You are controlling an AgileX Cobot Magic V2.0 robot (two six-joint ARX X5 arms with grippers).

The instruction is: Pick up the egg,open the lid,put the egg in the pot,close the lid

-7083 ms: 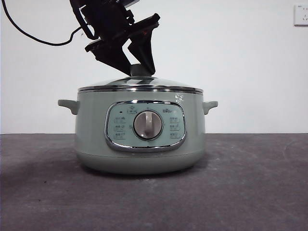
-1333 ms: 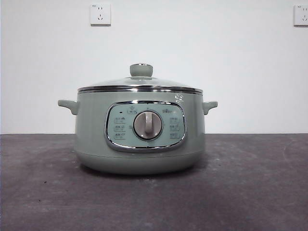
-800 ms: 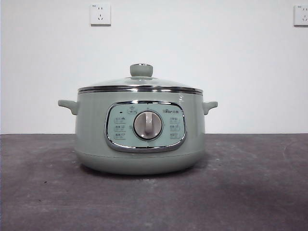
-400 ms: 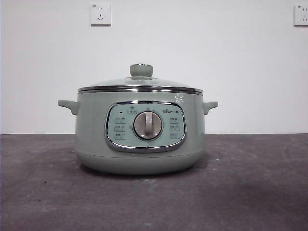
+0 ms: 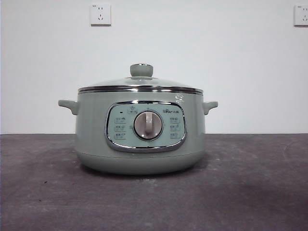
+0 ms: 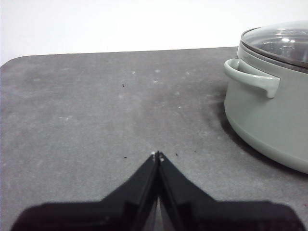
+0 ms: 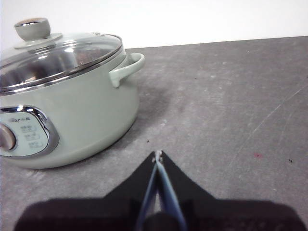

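Both pincers were closed tight and empty: left pincer (image 6: 157, 155) and right pincer (image 7: 157, 154) hovered low over the tabletop (image 5: 250, 192), one either side of the pot (image 5: 140, 137), well apart from it. Lid (image 5: 141, 83) sat seated on pot rim. Egg not visible; presumably inside. Judged: final step done, no further move req'd.

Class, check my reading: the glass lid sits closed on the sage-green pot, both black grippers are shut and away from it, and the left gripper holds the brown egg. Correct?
One detail is wrong. The left gripper holds nothing: the left wrist view shows its jaws shut and empty above the grey table. No egg is visible. The steel-rimmed glass lid does sit closed on the round sage-green electric pot, and the right gripper is shut too.
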